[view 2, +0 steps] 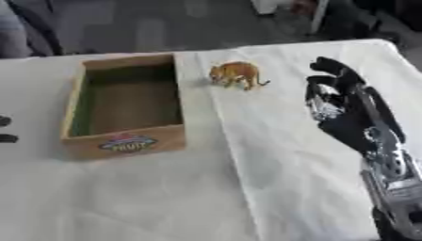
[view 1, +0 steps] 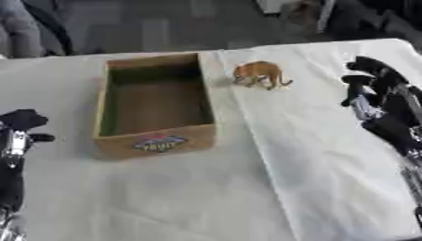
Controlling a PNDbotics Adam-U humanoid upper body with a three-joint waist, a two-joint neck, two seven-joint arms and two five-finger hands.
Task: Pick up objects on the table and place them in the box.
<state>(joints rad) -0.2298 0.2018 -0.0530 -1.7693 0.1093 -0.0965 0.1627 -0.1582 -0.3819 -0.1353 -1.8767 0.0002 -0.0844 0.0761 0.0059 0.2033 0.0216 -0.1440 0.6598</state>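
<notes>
A small orange toy tiger [view 1: 260, 74] stands on the white tablecloth just right of the box's far right corner. The wooden box [view 1: 155, 104] is open on top with nothing visible inside and a colourful label on its near wall. My right hand [view 2: 339, 101] hovers at the right, nearer than the tiger and well clear of it, fingers relaxed and holding nothing. My left hand [view 1: 18, 129] hovers at the left edge, beside the box and apart from it, fingers up and holding nothing.
The white cloth [view 1: 206, 197] covers the table and has a crease running from the box toward the near edge. Beyond the table's far edge lie a dark floor and furniture [view 1: 346, 14].
</notes>
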